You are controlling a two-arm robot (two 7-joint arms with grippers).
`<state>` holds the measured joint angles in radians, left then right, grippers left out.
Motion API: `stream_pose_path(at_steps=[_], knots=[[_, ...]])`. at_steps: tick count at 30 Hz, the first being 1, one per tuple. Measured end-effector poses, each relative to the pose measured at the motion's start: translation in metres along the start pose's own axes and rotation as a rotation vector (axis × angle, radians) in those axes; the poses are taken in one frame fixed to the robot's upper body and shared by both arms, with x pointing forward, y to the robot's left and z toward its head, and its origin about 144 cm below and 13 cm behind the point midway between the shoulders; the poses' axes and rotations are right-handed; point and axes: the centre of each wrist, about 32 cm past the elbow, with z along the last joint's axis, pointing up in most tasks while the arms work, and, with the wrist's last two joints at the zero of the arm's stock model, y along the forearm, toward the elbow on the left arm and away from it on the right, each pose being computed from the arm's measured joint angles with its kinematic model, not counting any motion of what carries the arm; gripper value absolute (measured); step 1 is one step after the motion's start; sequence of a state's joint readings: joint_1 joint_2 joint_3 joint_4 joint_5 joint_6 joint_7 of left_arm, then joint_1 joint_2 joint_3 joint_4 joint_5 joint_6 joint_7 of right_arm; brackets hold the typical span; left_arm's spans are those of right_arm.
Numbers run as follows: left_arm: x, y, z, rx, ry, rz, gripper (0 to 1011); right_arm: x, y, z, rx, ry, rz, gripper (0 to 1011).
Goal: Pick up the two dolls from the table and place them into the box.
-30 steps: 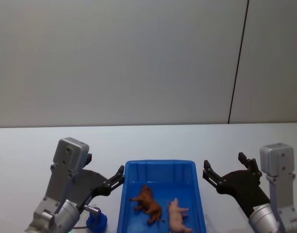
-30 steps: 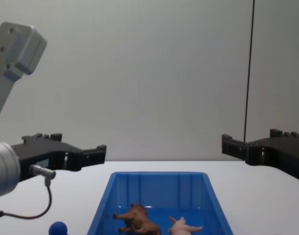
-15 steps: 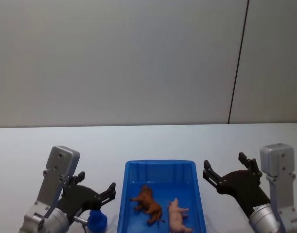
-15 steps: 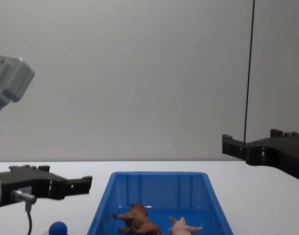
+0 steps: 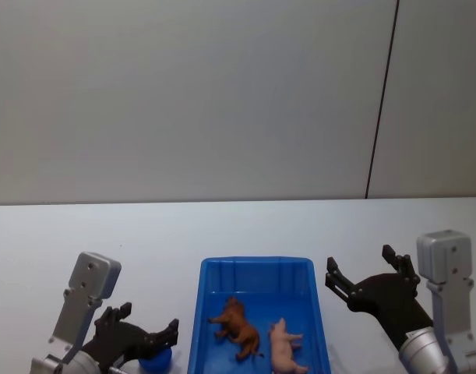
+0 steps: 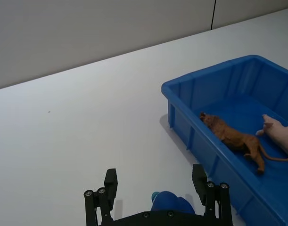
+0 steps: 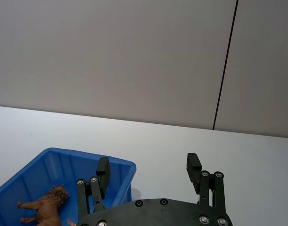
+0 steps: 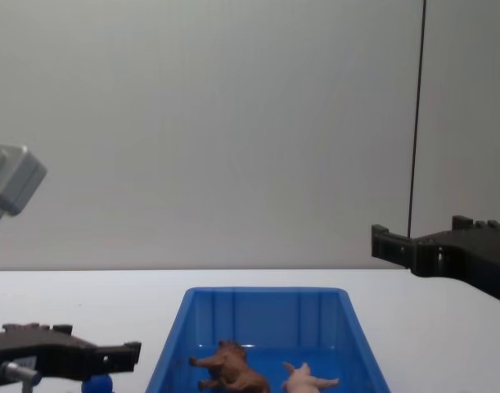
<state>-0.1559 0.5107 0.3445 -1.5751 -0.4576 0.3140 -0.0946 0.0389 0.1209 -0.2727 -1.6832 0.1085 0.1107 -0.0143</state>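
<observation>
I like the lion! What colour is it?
Reddish-brown. The lion shows best in the left wrist view.

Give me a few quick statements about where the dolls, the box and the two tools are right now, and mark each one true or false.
1. The lion and the pig both lie inside the blue box. True.
2. The left tool grips the lion. False: it is open and holds nothing, left of the box.
3. The right tool is open, right of the box. True.
4. The small blue ball is in the box. False: it sits on the table.
</observation>
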Motion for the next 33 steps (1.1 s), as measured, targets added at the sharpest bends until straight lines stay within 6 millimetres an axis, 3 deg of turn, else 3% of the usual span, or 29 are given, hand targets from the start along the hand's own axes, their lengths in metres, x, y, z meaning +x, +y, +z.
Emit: stream_pose_path(at_steps=[9,15,29,33], knots=[[0.002,0.002,-0.008,0.032,0.019,-0.016,967,0.0,0.0,0.0,0.0,0.0,0.0,1001],[0.003,0.002,-0.014,0.054,0.029,-0.03,813,0.0,0.0,0.0,0.0,0.0,0.0,1001],[0.002,-0.001,-0.023,0.047,0.034,-0.047,344,0.0,0.0,0.0,0.0,0.0,0.0,1001],[0.002,-0.002,-0.025,0.03,0.028,-0.049,300,0.0,0.0,0.0,0.0,0.0,0.0,1001]])
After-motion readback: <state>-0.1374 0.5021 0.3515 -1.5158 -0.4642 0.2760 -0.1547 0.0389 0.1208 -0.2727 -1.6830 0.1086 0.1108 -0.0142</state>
